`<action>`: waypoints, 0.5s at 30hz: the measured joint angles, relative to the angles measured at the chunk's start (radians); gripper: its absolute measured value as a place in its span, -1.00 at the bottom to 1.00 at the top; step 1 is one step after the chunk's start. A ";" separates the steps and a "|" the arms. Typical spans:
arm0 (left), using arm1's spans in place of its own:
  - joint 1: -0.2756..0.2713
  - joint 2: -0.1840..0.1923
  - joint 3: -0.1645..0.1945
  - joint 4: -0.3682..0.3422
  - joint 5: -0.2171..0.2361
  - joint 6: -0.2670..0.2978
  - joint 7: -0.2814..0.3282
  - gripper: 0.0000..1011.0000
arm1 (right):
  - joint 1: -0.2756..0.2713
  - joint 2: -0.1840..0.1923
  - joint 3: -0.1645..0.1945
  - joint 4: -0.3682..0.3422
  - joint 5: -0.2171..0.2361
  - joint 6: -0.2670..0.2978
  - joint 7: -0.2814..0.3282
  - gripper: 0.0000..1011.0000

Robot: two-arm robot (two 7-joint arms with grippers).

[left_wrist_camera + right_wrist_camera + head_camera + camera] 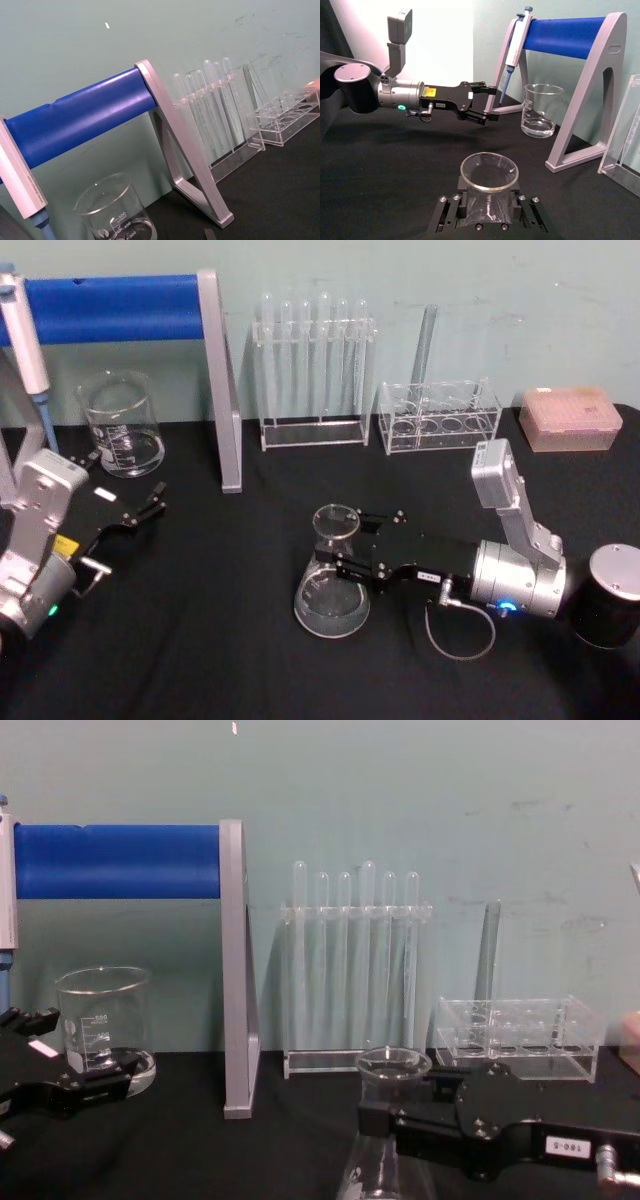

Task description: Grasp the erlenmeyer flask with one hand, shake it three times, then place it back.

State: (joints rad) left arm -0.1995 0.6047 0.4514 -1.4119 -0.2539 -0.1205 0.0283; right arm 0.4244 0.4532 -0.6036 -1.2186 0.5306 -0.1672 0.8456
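- The erlenmeyer flask (332, 602) stands upright near the front of the black tabletop (200, 650), wide base down, long axis vertical and open rim facing up.
- The right gripper (338, 558) reaches in level from the robot's right, so its line of reach crosses the flask's axis. Its jaws sit on either side of the narrow neck just under the flared rim and appear to be closing on the glass.
- My read is that the grasp is still closing and the lift comes after. With the hold high on the neck and the heavy base hanging below, the flask should come straight up before any shaking.
- The left gripper (152, 502) hovers well apart on the left, jaws spread and holding nothing; it is clearly the farther arm.
- Farther back stand a glass beaker (122, 425), the blue-barred pipette stand (215, 380) and the test tube rack (315, 370), all well clear of the flask.
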 joint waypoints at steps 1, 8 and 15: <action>0.000 0.000 0.000 0.000 0.000 0.000 0.000 0.98 | 0.000 0.000 0.000 0.000 0.000 0.000 0.000 0.00; 0.000 0.000 0.000 0.000 0.000 0.000 0.000 0.98 | 0.000 0.000 0.000 0.000 0.000 0.000 0.000 -0.11; 0.000 0.000 0.000 0.000 0.000 0.000 0.000 0.98 | 0.000 0.000 0.000 0.000 0.000 0.000 0.000 -0.11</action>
State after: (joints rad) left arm -0.1996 0.6047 0.4514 -1.4120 -0.2539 -0.1205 0.0283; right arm 0.4244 0.4532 -0.6037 -1.2186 0.5306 -0.1672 0.8454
